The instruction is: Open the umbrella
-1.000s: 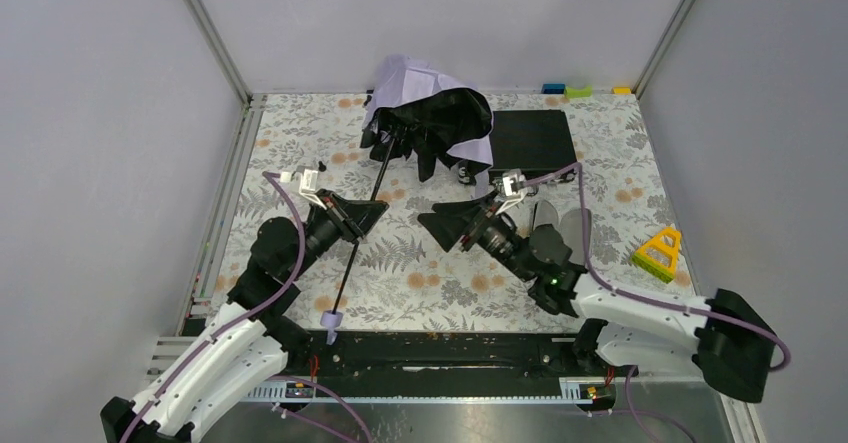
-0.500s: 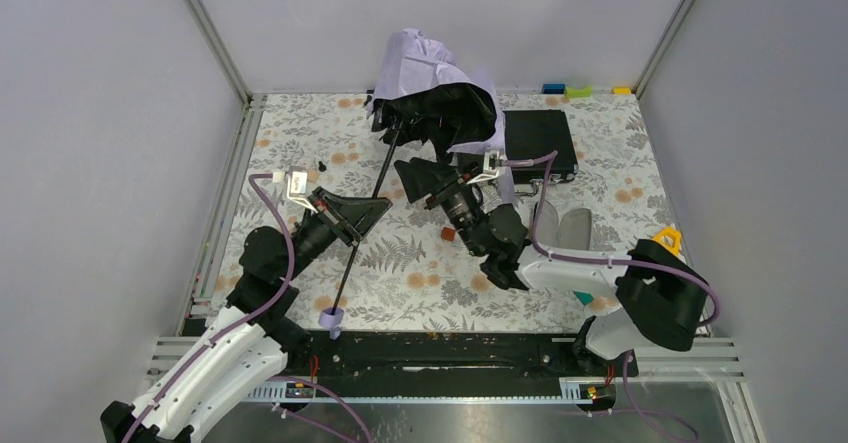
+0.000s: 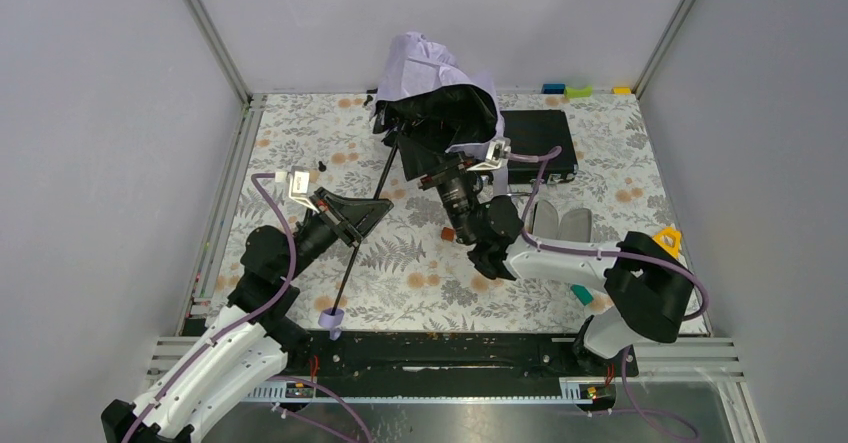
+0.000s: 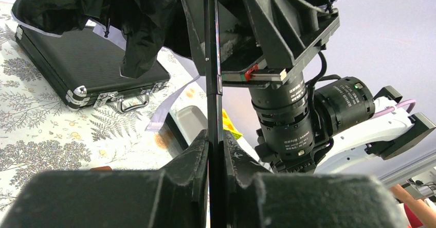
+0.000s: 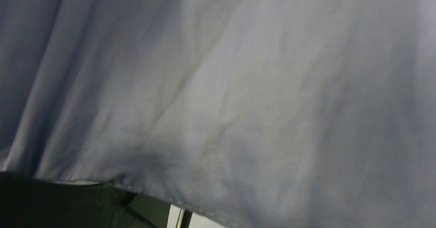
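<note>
While its pale lavender canopy [image 3: 420, 63] hangs crumpled and only partly spread, the umbrella [image 3: 445, 98] is held slantwise above the floral worktop [image 3: 290, 153], and by the look of it the job is less than half done. The fabric is bunched at the far side, by the back wall, with its black underside and folded ribs facing the arms. It overlaps the left end of a flat black briefcase [image 3: 540, 138].

The long axis runs on a diagonal. The top of the umbrella points away and slightly right, and the handle end points back toward the robot, between the 2 arm bases.

The right claw [image 3: 415, 163] is pushed in under the canopy's edge. Its wrist camera sees almost nothing but lavender cloth, and its jaws are apart. The left claw [image 3: 368, 221] is clamped on the thin black shaft [image 3: 354, 263] about midway along it, one finger on each side.

The small lavender handle knob [image 3: 331, 320] hangs toward the near edge of the worktop. What probably remains is spreading the ribs until the canopy is taut.
</note>
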`<state>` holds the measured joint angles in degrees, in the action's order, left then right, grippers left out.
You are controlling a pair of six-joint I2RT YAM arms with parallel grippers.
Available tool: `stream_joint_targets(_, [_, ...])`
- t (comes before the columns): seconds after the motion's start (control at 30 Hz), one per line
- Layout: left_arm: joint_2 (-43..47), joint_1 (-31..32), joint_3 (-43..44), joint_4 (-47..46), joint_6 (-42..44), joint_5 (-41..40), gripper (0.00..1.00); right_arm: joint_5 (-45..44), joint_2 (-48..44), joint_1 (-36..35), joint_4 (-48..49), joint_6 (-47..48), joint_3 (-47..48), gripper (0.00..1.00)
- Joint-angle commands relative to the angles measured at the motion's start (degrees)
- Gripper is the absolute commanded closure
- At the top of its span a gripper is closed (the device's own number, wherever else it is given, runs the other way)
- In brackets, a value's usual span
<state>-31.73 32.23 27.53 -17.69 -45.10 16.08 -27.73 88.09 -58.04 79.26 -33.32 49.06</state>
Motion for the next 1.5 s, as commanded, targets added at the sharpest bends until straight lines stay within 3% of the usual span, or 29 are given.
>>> stream_joint_targets(0.0, [0.56, -0.24, 0.78, -10.05, 0.19, 1.80, 1.00, -2.77, 1.12, -0.41, 2.43, 2.62, 4.22, 0.37])
stream_joint_targets(0.23, [0.70, -0.24, 0.52, -10.69, -0.07, 2.02, 1.00, -3.93, 2.23, -0.41, 1.58, 2.96, 5.74, 0.48])
stream_joint_targets(0.5, [0.17, -0.29, 0.35, -11.37, -0.60, 2.72, 1.00, -4.43, 3.25, -0.32, 0.66, 3.72, 7.52, 0.55])
stream_joint_targets(0.63, [0.00, -0.31, 0.34, -11.54, -0.60, 2.94, 1.00, -4.91, 3.48, -0.24, 0.41, 4.39, 8.16, 0.64])
stream_joint_targets(0.8, [-0.54, -0.18, 0.07, -12.18, -0.48, 3.68, 1.00, -7.71, 3.70, 0.63, -0.40, 7.04, 9.36, 0.87])
stream_joint_targets(0.93, [-1.28, 0.12, 0.33, -12.38, -0.34, 4.67, 1.00, -10.04, 3.37, 2.74, -1.28, 9.53, 11.04, 0.96])
stream_joint_targets(1.07, [-2.25, 1.67, 0.33, -13.12, -0.12, 5.67, 1.00, -12.86, 3.53, 5.04, -1.68, 15.44, 15.19, 0.99])
stream_joint_targets(1.47, [-4.22, 8.95, 0.09, -12.63, 2.63, 5.15, 1.00, -15.53, 4.24, 12.93, -8.79, 20.44, 27.74, 0.99])
